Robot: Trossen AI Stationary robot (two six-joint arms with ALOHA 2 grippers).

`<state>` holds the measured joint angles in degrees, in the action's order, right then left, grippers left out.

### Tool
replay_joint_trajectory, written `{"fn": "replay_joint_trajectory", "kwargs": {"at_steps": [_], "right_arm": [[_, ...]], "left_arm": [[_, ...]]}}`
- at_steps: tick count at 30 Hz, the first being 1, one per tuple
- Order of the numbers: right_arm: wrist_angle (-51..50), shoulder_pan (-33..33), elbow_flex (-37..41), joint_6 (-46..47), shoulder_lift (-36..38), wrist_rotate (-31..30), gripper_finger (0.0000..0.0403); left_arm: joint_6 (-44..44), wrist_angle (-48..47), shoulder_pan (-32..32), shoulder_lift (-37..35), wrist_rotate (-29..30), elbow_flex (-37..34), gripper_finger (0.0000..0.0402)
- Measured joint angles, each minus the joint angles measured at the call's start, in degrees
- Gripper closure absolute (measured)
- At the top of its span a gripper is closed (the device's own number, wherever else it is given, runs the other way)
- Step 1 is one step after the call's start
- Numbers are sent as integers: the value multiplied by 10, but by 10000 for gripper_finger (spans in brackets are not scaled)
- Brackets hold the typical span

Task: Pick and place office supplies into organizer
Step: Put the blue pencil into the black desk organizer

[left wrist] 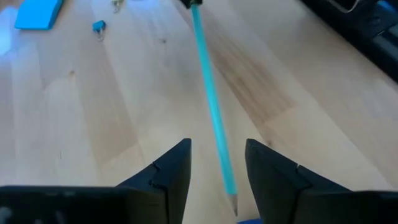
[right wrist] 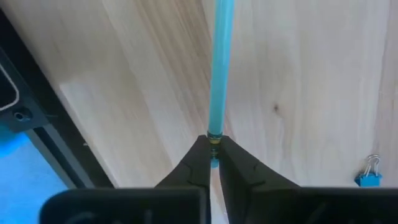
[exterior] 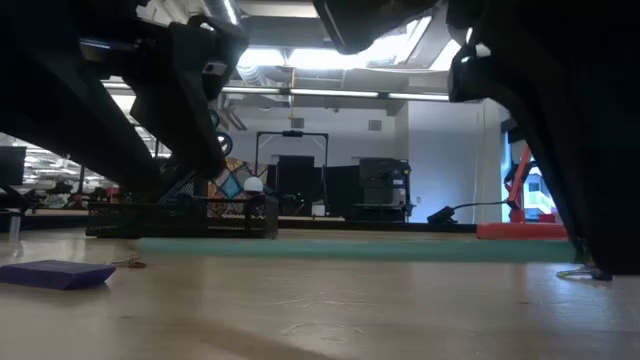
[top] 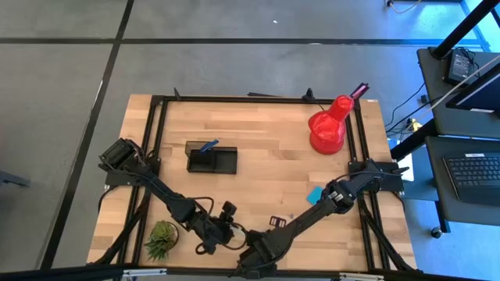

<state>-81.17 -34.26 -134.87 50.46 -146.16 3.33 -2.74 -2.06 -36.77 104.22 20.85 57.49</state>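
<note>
A cyan pencil (left wrist: 211, 93) runs between my two grippers near the table's near edge. My right gripper (right wrist: 213, 142) is shut on its blunt end. My left gripper (left wrist: 217, 149) is open, one finger on each side of the shaft near the sharpened tip (left wrist: 234, 208), without touching it. The black organizer (top: 212, 160) stands left of the table's middle with a blue item (top: 208, 145) sticking out of it. A cyan sticky-note pad (top: 314, 195) and a blue binder clip (left wrist: 98, 26) lie on the wood. A flat purplish block (exterior: 55, 272) lies on the table in the low view. My right gripper pinches the pencil between its two fingertips at the metal band of the blunt end (right wrist: 214, 135). The shaft lies about level, crosswise to the fingers. Whether the pencil touches the table, I cannot tell.
A red desk lamp (top: 328, 129) stands at the far right corner and a small green plant (top: 162, 238) at the near left. Both arms meet low over the table's near edge (top: 234, 269). Bare wood lies between the organizer and the lamp.
</note>
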Motion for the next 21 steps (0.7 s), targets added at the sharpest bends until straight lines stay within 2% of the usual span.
{"fn": "replay_joint_trajectory", "kwargs": {"at_steps": [21], "right_arm": [[38, 18, -1, 1, 25, -3, 383]], "left_arm": [[30, -17, 6, 4, 1, 1, 252]]}}
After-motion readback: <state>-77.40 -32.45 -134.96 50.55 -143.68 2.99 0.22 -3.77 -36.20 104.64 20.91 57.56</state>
